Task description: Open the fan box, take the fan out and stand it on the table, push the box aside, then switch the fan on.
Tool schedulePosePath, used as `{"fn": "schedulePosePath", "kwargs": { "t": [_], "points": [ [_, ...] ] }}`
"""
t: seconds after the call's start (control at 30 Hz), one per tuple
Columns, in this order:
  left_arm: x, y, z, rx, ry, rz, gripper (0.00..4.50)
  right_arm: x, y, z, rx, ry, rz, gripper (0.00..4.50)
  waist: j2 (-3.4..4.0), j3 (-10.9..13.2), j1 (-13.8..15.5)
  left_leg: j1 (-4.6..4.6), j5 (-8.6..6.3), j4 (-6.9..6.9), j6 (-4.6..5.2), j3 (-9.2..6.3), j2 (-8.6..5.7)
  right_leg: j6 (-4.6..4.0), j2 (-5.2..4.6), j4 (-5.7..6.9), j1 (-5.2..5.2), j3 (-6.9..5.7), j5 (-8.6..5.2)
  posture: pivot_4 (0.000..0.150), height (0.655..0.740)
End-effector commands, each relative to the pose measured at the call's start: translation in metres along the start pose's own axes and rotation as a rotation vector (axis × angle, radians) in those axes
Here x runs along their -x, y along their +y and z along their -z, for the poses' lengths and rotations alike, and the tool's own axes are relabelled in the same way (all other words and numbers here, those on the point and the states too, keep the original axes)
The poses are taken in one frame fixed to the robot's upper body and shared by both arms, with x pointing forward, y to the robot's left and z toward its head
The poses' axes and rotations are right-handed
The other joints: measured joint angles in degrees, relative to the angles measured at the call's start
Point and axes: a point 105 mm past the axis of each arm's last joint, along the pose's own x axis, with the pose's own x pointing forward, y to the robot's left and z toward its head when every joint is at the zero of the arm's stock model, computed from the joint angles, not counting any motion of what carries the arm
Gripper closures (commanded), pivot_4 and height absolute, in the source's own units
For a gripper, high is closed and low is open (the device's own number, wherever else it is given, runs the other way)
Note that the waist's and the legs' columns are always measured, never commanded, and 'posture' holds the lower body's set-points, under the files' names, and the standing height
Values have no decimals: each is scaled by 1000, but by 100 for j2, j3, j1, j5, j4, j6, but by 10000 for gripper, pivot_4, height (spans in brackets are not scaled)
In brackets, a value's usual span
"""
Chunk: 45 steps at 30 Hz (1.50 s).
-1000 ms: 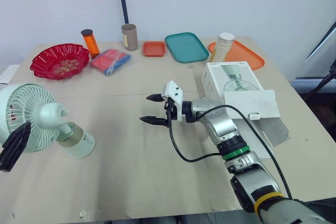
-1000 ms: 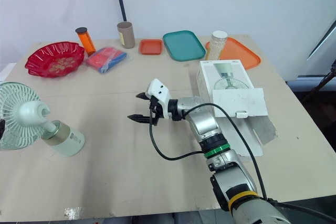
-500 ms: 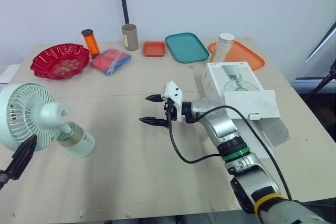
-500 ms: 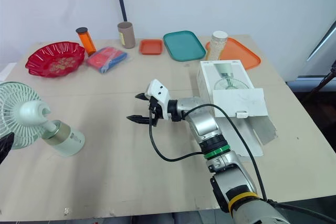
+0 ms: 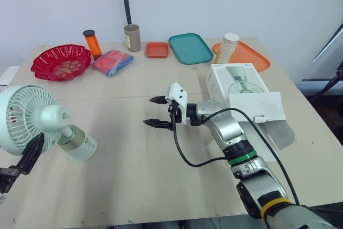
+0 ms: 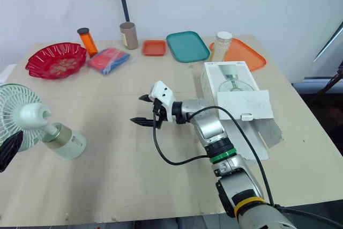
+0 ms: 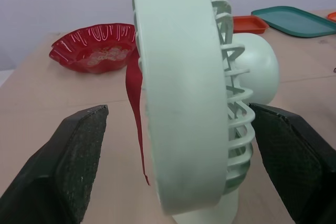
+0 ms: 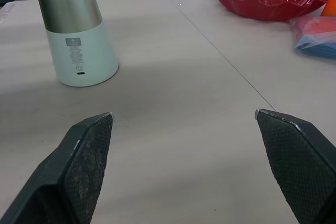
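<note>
The mint-green fan stands upright on its base at the table's left side. My left gripper is open, its black fingers on either side of the fan's cage near the front edge, not touching it. The white fan box lies at the right with its flap open. My right gripper hovers open over the middle of the table with nothing between its fingers, pointing toward the fan base.
Along the back stand a red bowl, an orange bottle, a brown cup, a red-and-blue pack, a small orange tray, a teal tray, a jar and an orange tray.
My left gripper has lowered a little and edged slightly in toward the fan's cage. The fan, the box and the right arm have not moved.
</note>
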Motion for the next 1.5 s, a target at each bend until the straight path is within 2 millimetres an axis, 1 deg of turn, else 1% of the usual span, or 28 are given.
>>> {"fn": "schedulePosePath", "kwargs": {
  "t": [0.03,0.07,0.1,0.13,0.17,0.2,0.4,0.53,0.67,0.73,0.97,1.0,1.1,1.27,1.37,1.5],
  "points": [
    [-3,1,0,-5,-3,-10,10497,0,2,-12,44,-32,-1,0,0,0,0,0,0,0,0,0,0,0,0,0,0,0,0,1500,7400],
    [-4,1,0,-4,-5,-7,15019,0,2,-12,43,-32,0,0,-1,0,0,0,0,0,0,-1,0,0,0,0,0,0,0,1500,7400],
    [-4,0,0,-2,-5,-4,17059,0,2,-12,43,-32,1,0,0,0,0,0,0,0,0,-1,0,0,0,0,0,-1,0,1500,7400],
    [-5,1,0,-5,-5,-4,22060,0,2,-13,43,-32,2,0,0,0,-1,0,0,0,0,0,0,0,0,0,-1,0,0,1500,7400],
    [-5,1,0,-4,-6,-3,24859,1,2,-13,44,-31,2,0,0,0,0,0,0,0,0,-1,0,0,0,0,-1,0,0,1500,7400],
    [-5,1,0,-3,-6,-2,25943,1,1,-12,44,-31,3,0,0,0,1,0,0,0,0,-1,0,0,0,0,-1,0,0,1500,7400],
    [-8,2,1,-18,-12,-19,25956,2,1,-12,42,-27,8,0,0,0,0,0,0,0,-1,-2,0,1,0,0,0,-1,1,1500,7400],
    [-13,0,-6,-4,-52,-15,25956,3,1,-11,40,-26,9,0,0,0,2,0,1,0,-1,-2,-1,1,0,0,0,-1,1,1500,7400],
    [-27,-9,-30,1,-153,21,25956,3,1,-11,38,-25,8,0,-8,2,13,-1,2,1,-3,-6,-1,2,-1,0,1,-3,2,1500,7400],
    [-34,-14,-38,2,-182,46,25956,2,1,-11,39,-26,10,0,-15,2,14,-4,4,1,-7,-14,-1,1,-1,1,0,-8,2,1500,7400],
    [-59,-41,-52,11,-223,208,25956,0,-2,-12,40,-31,28,0,-17,3,7,-6,-4,1,-25,-12,-1,2,-1,1,-5,-9,4,1500,7400],
    [-61,-43,-53,10,-227,219,25956,0,-3,-13,40,-31,32,0,-17,4,3,-7,-4,1,-26,-12,0,2,-1,1,-6,-9,4,1500,7400],
    [-76,-50,-56,7,-239,276,25956,2,-10,-16,40,-39,66,0,-17,5,4,-6,-4,1,-30,-10,-1,2,-2,3,-7,-8,5,1500,7400],
    [-89,-56,-56,2,-243,336,25956,10,-16,-21,48,-43,101,0,-16,5,3,-7,2,1,-40,-8,0,0,0,5,-10,-7,8,1500,7400],
    [-93,-63,-52,11,-231,376,25956,16,-19,-25,48,-50,129,0,-17,6,4,-10,2,0,-40,-9,0,0,-1,5,-12,-8,8,1500,7400],
    [-96,-76,-47,27,-216,425,25956,21,-20,-38,39,-77,178,0,-18,6,2,-21,3,1,-42,-9,-1,1,-3,5,-22,-8,8,1500,7400]
  ]
}}
